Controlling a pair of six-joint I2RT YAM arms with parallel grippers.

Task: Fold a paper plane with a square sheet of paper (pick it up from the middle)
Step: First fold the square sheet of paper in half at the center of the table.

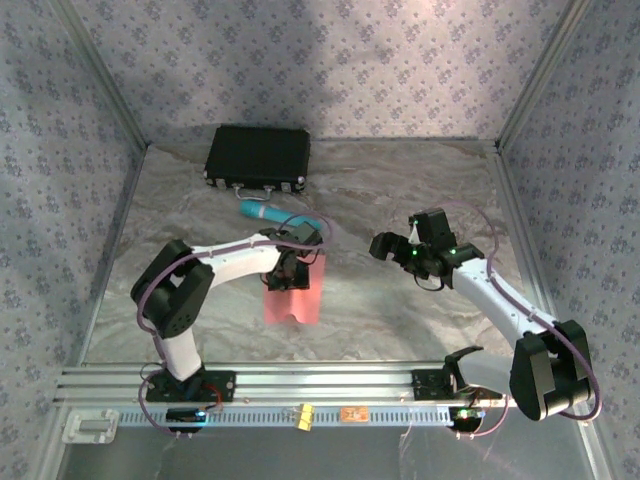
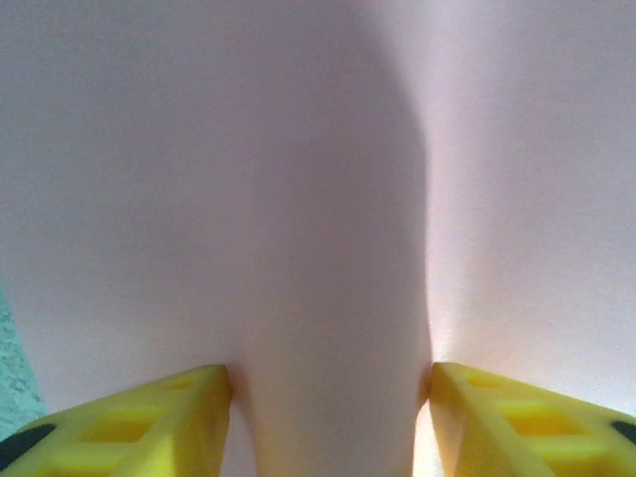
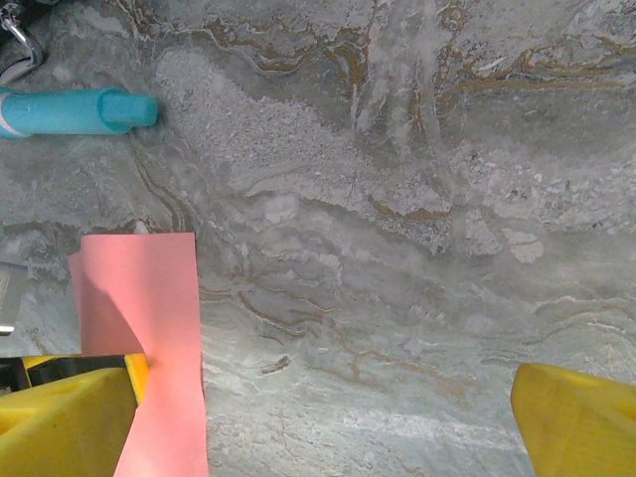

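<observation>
PICK-UP UNDER WAY: The paper (image 1: pixel 293 300) lies near the middle of the bench (image 1: pixel 420 180), pink and uncreased as far as you can see, its centre drawn up into a soft hump. Your left fingers (image 2: pixel 139 422) stand about half-closed on that hump, one yellow finger touching each flank. From the left wrist, the pink ridge rises between them and the sheet spreads out beyond. Whether the pinch is firm enough to lift, the pictures do not tell. From above, the near edge of the sheet shows a small arch where the hump runs out, and the rest appears to rest on the bench.

Your right fingers (image 3: pixel 70 417) are spread wide and hold nothing, hanging over the marbled surface to the right of the sheet. A teal cylinder (image 1: pixel 262 211) lies behind the paper, apart from it, and a black case (image 1: pixel 257 157) sits at the far edge.

Judged from this, you are at the very start: the pick-up from the middle is in hand, and no fold shows. There is no centre crease, no nose and no wings, so the plane is all to come. Watch the pinch: thin paper may slip out, or take a stray crease where the fingers bite.
</observation>
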